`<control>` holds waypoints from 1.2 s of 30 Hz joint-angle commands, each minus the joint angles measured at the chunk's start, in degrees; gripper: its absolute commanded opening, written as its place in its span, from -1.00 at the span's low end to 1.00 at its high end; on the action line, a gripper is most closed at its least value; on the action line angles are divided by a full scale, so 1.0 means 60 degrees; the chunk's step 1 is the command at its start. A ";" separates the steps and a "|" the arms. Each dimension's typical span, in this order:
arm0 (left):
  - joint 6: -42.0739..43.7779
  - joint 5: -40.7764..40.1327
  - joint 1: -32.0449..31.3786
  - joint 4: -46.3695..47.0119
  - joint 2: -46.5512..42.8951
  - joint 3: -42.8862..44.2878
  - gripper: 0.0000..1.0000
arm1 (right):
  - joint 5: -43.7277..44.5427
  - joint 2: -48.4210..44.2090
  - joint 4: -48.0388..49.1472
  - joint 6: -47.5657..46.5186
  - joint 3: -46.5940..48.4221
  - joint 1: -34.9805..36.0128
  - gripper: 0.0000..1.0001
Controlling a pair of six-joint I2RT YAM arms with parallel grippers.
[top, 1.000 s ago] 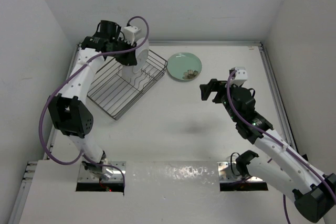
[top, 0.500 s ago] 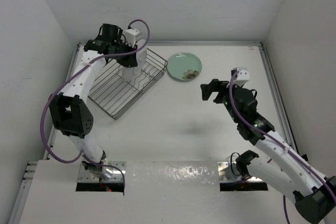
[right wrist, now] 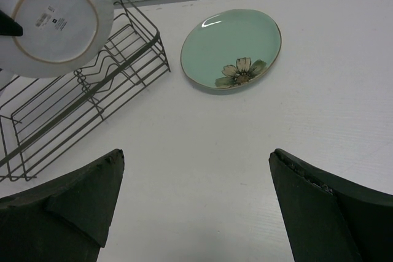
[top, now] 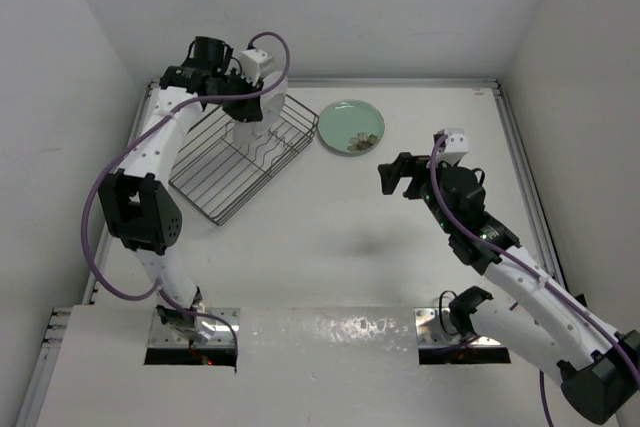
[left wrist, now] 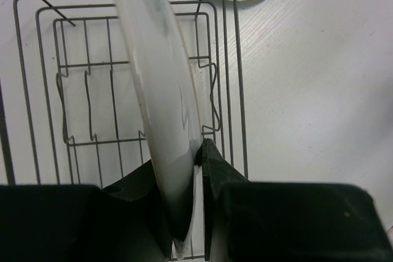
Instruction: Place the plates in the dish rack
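My left gripper (left wrist: 180, 154) is shut on the rim of the larger plate (left wrist: 161, 84), which stands on edge above the dish rack (left wrist: 236, 90). In the right wrist view that plate's white underside (right wrist: 55, 23) faces the camera over the far end of the dark wire rack (right wrist: 92, 99). The smaller mint-green plate (top: 351, 128) with a flower motif lies flat on the table just right of the rack (top: 222, 165). Short of the mint plate (right wrist: 232, 47), my right gripper (right wrist: 196, 154) hovers open and empty over the table.
White walls close in the table on the left, back and right. A metal rail (top: 520, 162) runs along the right edge. The left arm's purple cable (top: 95, 217) loops beside the rack.
The left gripper has shifted slightly over the rack with the plate. The right arm has barely moved.
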 commanded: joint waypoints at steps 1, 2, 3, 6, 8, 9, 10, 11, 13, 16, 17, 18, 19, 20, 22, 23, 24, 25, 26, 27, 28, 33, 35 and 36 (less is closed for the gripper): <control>0.1002 0.0697 0.0100 0.0471 -0.0160 0.1169 -1.00 | -0.0134 -0.0027 0.0170 -0.0021 0.0146 0.0007 0.98; 0.1075 0.0609 0.0115 0.0441 -0.0160 0.1344 -1.00 | -0.0163 -0.0027 0.0170 -0.0006 0.0161 0.0007 0.98; 0.1091 0.0579 0.0130 0.0426 -0.0160 0.1418 -1.00 | -0.0163 -0.0027 0.0170 -0.0021 0.0176 0.0007 0.98; 0.1149 0.0564 0.0188 0.0251 -0.0072 0.1609 -1.00 | -0.0207 0.0017 0.0199 0.0008 0.0205 0.0022 0.98; 0.1106 0.0608 0.0262 0.0221 0.0001 0.1653 -1.00 | -0.0222 0.0032 0.0199 0.0023 0.0205 0.0022 0.98; 0.1091 0.0738 0.0291 0.0221 0.0001 0.1668 -1.00 | -0.0222 0.0046 0.0199 0.0023 0.0205 0.0022 0.98; 0.1076 0.0783 0.0320 0.0192 0.0045 0.1683 -1.00 | -0.0222 0.0046 0.0185 0.0023 0.0190 0.0007 0.98; 0.1047 0.0856 0.0335 0.0177 0.0045 0.1683 -1.00 | -0.0208 0.0032 0.0170 0.0023 0.0176 0.0022 0.98; 0.0959 0.0959 0.0393 0.0191 0.0089 0.1595 -1.00 | -0.0208 0.0017 0.0155 0.0023 0.0147 0.0022 0.98; 0.0798 0.1222 0.0452 0.0191 0.0133 0.1449 -1.00 | -0.0134 -0.0042 0.0112 -0.0006 0.0132 0.0022 0.98; 0.0812 0.1296 0.0467 0.0206 0.0148 0.1390 -1.00 | -0.0120 -0.0071 0.0097 0.0008 0.0117 0.0022 0.98; 0.0769 0.1325 0.0496 0.0279 0.0133 0.1274 -1.00 | -0.0105 -0.0071 0.0097 0.0009 0.0103 0.0007 0.98; 0.0739 0.1340 0.0525 0.0294 0.0148 0.1244 -1.00 | -0.0119 -0.0085 0.0097 -0.0006 0.0088 0.0022 0.98; 0.0754 0.1384 0.0540 0.0294 0.0162 0.1214 -1.00 | -0.0120 -0.0086 0.0097 -0.0006 0.0088 0.0007 0.98; 0.0768 0.1443 0.0555 0.0338 0.0162 0.1068 -1.00 | -0.0105 -0.0086 0.0082 -0.0035 0.0088 0.0022 0.98; 0.0797 0.1385 0.0555 0.0381 0.0148 0.0952 -1.00 | -0.0090 -0.0086 0.0082 -0.0035 0.0088 0.0007 0.98; 0.0798 0.1312 0.0569 0.0454 0.0104 0.0834 -1.00 | -0.0090 -0.0086 0.0082 -0.0035 0.0088 0.0007 0.98; 0.0856 0.1224 0.0569 0.0687 0.0031 0.0543 -1.00 | -0.0105 -0.0100 0.0082 -0.0006 0.0059 0.0007 0.98; 0.0900 0.1020 0.0569 0.0791 0.0001 0.0410 -1.00 | -0.0090 -0.0100 0.0097 -0.0021 0.0044 0.0022 0.98; 0.0944 0.0931 0.0569 0.0981 -0.0028 0.0205 -1.00 | -0.0090 -0.0100 0.0097 -0.0006 0.0044 0.0007 0.98; 0.0973 0.0887 0.0598 0.1055 -0.0043 0.0131 -1.00 | -0.0105 -0.0100 0.0097 -0.0021 0.0044 0.0007 0.98; 0.0973 0.1149 0.0657 0.1158 0.0089 -0.0060 -1.00 | -0.0105 -0.0086 0.0097 -0.0006 0.0044 0.0022 0.98; 0.0930 0.1325 0.0701 0.1246 0.0118 -0.0191 -1.00 | -0.0105 -0.0071 0.0111 0.0023 0.0029 0.0022 0.98; 0.0959 0.1398 0.0716 0.1275 0.0147 -0.0236 -1.00 | -0.0119 -0.0071 0.0126 0.0023 0.0029 0.0007 0.98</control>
